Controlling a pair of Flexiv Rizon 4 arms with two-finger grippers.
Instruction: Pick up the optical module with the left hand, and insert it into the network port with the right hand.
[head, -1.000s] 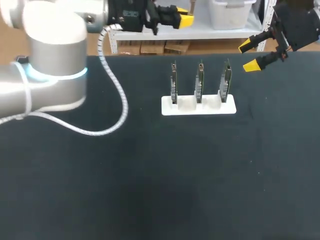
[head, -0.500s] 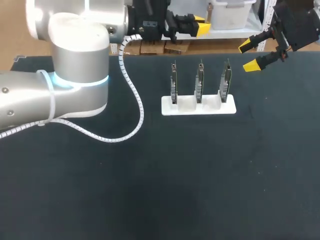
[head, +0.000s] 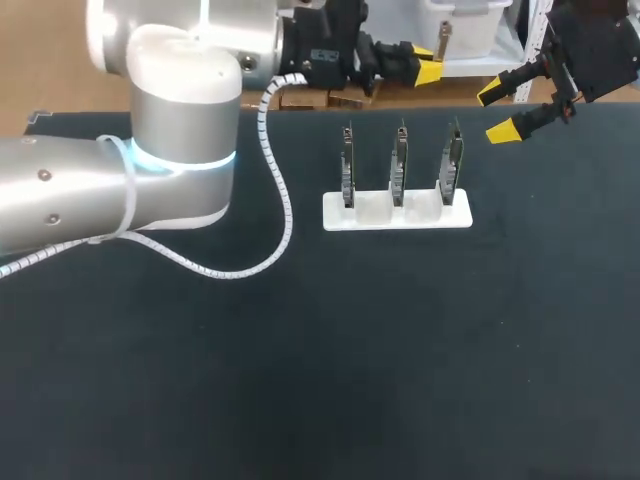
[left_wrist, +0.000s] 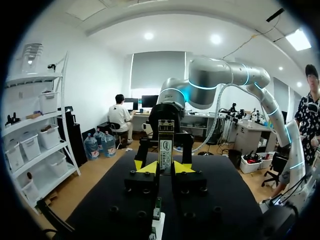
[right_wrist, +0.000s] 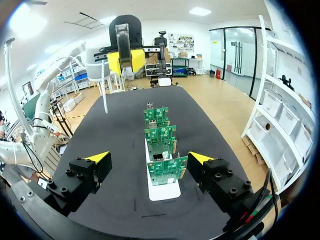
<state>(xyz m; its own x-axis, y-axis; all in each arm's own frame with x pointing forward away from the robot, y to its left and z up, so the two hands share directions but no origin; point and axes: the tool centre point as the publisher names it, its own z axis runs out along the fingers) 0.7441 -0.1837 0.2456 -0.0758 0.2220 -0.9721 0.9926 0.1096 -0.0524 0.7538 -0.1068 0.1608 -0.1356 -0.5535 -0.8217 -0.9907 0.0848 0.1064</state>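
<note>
My left gripper (head: 428, 66) hangs high over the table's back edge, shut on the optical module (head: 443, 38), a slim metal stick with a label. In the left wrist view the module (left_wrist: 165, 146) stands upright between the yellow tips of that gripper (left_wrist: 160, 167). The white holder (head: 397, 214) carries three upright green circuit boards (head: 399, 160) with the network ports. My right gripper (head: 505, 111) is open above the table's back right, beside the rightmost board. From the right wrist view the boards (right_wrist: 160, 137) line up ahead of the open right gripper (right_wrist: 149, 158), and the held module (right_wrist: 122, 42) shows beyond them.
The black table (head: 330, 360) spreads wide in front of the holder. My left arm's thick silver body (head: 170, 130) and its white coiled cable (head: 275, 200) hang over the back left part of the table.
My left arm has swung to the right along the back edge, carrying the module towards the right gripper. The right arm and the holder have stayed still.
</note>
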